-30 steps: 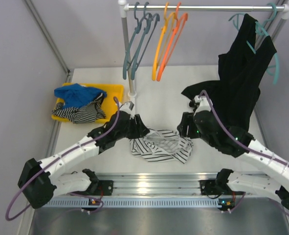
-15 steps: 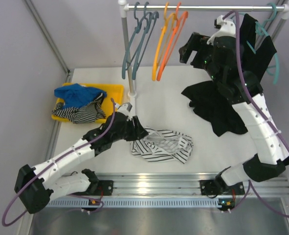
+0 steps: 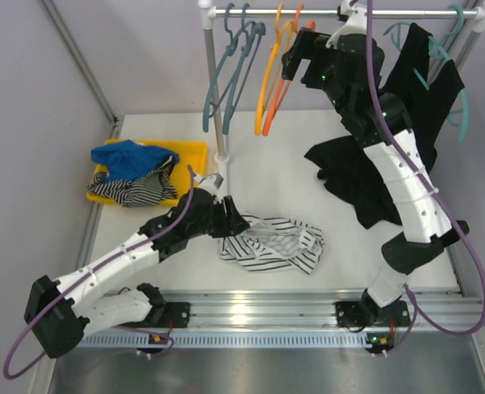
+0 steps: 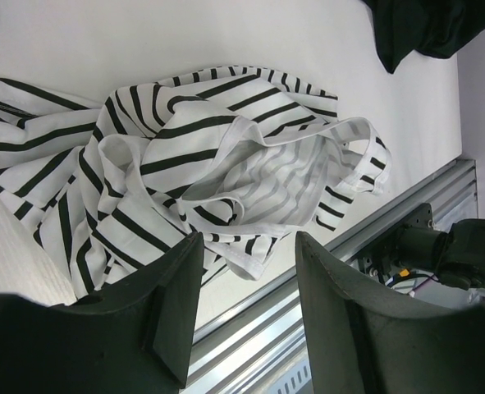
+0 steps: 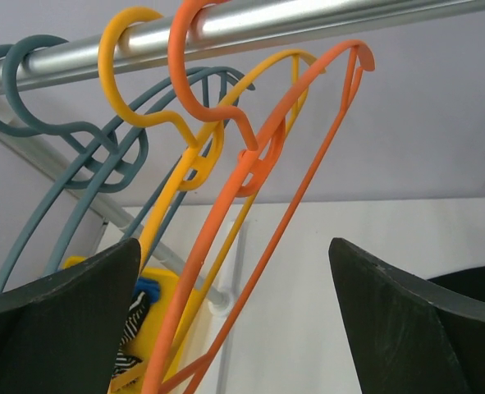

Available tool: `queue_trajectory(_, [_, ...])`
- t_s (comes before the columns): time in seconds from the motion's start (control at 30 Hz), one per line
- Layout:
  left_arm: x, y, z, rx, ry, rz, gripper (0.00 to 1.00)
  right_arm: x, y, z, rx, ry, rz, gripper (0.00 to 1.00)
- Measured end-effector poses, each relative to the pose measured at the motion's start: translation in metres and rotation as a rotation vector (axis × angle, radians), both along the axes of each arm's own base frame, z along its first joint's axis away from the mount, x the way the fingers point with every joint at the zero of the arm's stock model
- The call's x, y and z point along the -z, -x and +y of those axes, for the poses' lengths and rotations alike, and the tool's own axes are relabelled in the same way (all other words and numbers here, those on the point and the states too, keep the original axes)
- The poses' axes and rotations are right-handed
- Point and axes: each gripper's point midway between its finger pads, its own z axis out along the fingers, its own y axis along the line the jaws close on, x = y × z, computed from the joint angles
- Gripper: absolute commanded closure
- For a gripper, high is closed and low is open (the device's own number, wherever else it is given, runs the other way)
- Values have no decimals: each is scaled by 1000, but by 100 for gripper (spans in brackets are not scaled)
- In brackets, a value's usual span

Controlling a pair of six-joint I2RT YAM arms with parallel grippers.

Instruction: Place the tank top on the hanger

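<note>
The tank top (image 3: 272,243), white with thin black stripes, lies crumpled on the table near the front edge; it fills the left wrist view (image 4: 226,164). My left gripper (image 3: 239,222) is open and empty at its left edge, low over the cloth (image 4: 248,243). The red-orange hanger (image 3: 290,75) hangs by its hook on the rail (image 3: 349,12). My right gripper (image 3: 298,48) is raised to the rail, open and empty, just right of that hanger. In the right wrist view the hanger (image 5: 263,197) shows between my spread fingers (image 5: 234,246), apart from them.
A yellow-orange hanger (image 3: 267,82) and teal hangers (image 3: 230,74) hang left of the red-orange one. A large black garment (image 3: 398,139) hangs at the right on a teal hanger. A yellow tray (image 3: 194,151) holds blue and bold-striped clothes. The rack pole (image 3: 213,90) stands mid-table.
My right arm has risen from the table beside the tank top up to the rail, ending close to the red-orange hanger. My left arm has hardly moved.
</note>
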Motion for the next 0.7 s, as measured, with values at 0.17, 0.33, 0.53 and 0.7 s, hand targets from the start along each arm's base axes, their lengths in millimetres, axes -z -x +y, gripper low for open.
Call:
queue_trajectory(0.17, [6, 2, 2, 0, -8, 9, 47, 4, -9, 5, 4, 27, -1, 3])
queue_trajectory(0.33, [7, 2, 2, 0, -11, 11, 47, 12, -19, 5, 33, 69, 7, 10])
queue_trajectory(0.53, [7, 2, 2, 0, -11, 11, 47, 22, -23, 3, 55, 124, 21, 18])
queue_trajectory(0.7, [7, 2, 2, 0, -11, 11, 47, 23, -24, -2, 82, 160, 17, 20])
